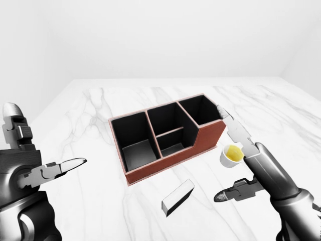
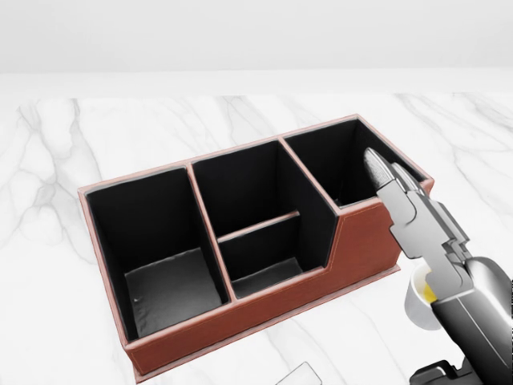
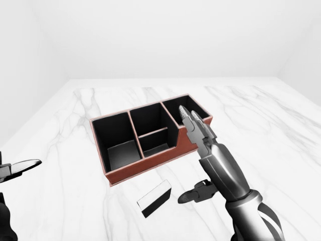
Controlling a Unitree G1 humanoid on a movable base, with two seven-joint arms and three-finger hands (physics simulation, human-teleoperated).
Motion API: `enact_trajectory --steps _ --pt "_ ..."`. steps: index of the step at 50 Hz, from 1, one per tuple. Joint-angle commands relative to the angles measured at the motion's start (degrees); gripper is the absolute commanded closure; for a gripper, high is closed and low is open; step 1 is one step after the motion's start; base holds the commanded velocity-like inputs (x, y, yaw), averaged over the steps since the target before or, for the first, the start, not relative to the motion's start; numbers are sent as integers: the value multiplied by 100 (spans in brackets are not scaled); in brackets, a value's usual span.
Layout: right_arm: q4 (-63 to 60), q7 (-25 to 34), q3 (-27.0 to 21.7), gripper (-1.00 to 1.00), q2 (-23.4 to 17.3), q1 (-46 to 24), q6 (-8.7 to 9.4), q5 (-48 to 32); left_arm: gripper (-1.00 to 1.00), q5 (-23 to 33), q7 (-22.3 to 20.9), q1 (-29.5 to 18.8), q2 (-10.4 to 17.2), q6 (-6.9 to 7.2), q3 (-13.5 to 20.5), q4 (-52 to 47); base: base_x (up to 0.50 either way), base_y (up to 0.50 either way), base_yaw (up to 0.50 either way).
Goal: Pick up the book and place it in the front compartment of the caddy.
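The book (image 1: 177, 197), small and dark with white page edges, lies flat on the marble table below the caddy in the left-eye view; the head view shows only its corner (image 2: 298, 375). The red-brown caddy (image 1: 173, 161) has black compartments, and a low divider splits the middle one. My right hand (image 1: 224, 154) is open above the table, its long fingers (image 2: 401, 200) pointing up over the caddy's right end and its thumb (image 1: 228, 195) hanging right of the book. It touches nothing. My left hand (image 1: 45, 138) is open at the far left, holding nothing.
A white cup (image 1: 231, 155) of yellow liquid stands just right of the caddy, partly hidden behind my right hand in the head view. The marble table (image 1: 100, 115) runs to a white wall at the top.
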Motion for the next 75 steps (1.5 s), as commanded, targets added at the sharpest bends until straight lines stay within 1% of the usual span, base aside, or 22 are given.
enact_trajectory --steps 1,9,14,18,23,30,37,44,54,58,75 --pt "302 0 -40 -100 3 125 0 -244 -100 39 3 -8 -7 0 -55 23 0 0 0" --pt "571 0 -28 -100 12 114 0 -390 -100 84 -17 8 -31 0 -106 83 0 0 0" --pt "742 0 64 -100 -26 65 0 -526 -100 53 -12 -8 -3 0 -64 54 0 0 0" --pt "1023 0 175 -100 -69 45 0 -668 -100 80 -13 -18 -10 0 -99 105 0 0 0" --pt "1127 0 335 -100 -71 151 0 -853 -100 59 12 -23 -4 0 -99 74 0 0 0" --pt "1374 0 378 -100 -61 166 0 -972 -100 128 -35 -9 -33 0 -176 219 0 0 0" --pt "1454 0 466 -100 -90 166 0 -1258 -100 141 -32 -38 -11 0 -230 264 0 0 0" --pt "1503 0 466 -100 -77 187 0 -1344 -100 126 -26 -32 -17 0 -241 260 0 0 0" --pt "1666 0 505 -100 -68 293 0 -1563 -100 84 -80 46 -55 0 -154 220 0 0 0" --pt "1703 0 559 -100 -55 314 0 -1663 -100 109 -84 32 -54 0 -169 249 0 0 0" --pt "1750 0 686 -100 -115 82 0 -2027 -100 104 -63 25 -50 0 -197 241 0 0 0"
